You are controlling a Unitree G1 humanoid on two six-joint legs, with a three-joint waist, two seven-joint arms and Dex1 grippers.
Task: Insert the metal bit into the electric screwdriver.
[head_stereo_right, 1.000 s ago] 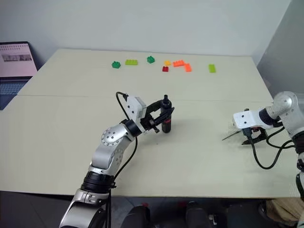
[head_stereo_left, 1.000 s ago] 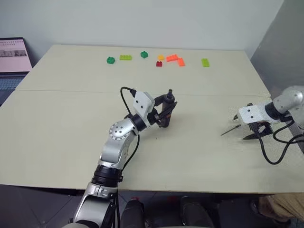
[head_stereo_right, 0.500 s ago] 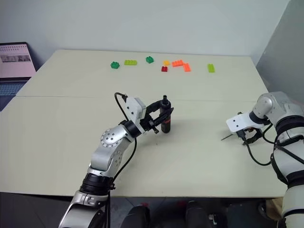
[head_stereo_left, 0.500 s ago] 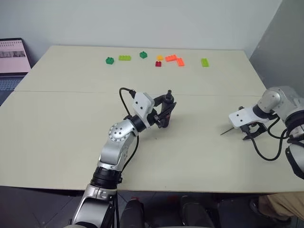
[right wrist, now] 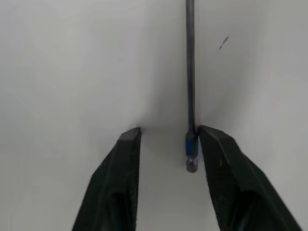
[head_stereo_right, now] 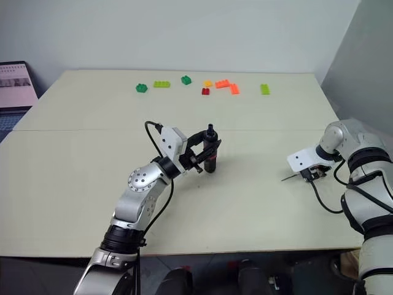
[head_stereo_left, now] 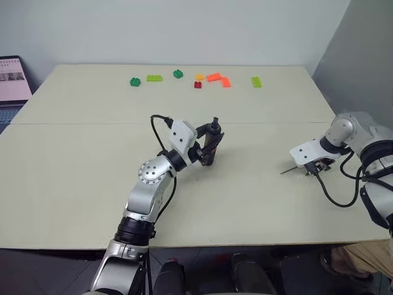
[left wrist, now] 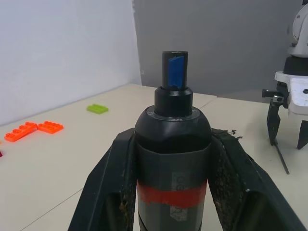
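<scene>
Head views: left gripper (head_stereo_left: 210, 146) sits mid-table, clamped around the electric screwdriver (head_stereo_left: 212, 140). Screwdriver stands upright, tip up, its lower end at or just above the table (head_stereo_left: 80, 178); contact not resolvable. Right gripper (head_stereo_left: 311, 167) is at the right side of the table, pointing down at the surface. The metal bit (head_stereo_left: 288, 169) lies flat on the table, sticking out to the left from under that gripper. Screwdriver and bit are well apart. Far edge: row of toy bricks, green ones (head_stereo_left: 134, 81) on the left, orange (head_stereo_left: 214, 77) in the middle, one lime brick (head_stereo_left: 256, 82) on the right. Laptop (head_stereo_left: 12, 80) at the far left, off the table.

Left wrist view: both fingers (left wrist: 110, 183) pressed against the screwdriver's dark body, one each side, red band (left wrist: 171, 197) between them. Narrow collar on top with a blue patch at the tip (left wrist: 174, 70). Right gripper shows in the background, fingers down over the bit.

Right wrist view: right gripper's fingers (right wrist: 122, 178) are parted, tips at table level, straddling the blue-banded end (right wrist: 191, 144) of the bit. Bit lies right against the inner face of one finger; clear gap to the other finger. Not clamped on it. The rest of the rod runs straight away from the gripper along the table.
</scene>
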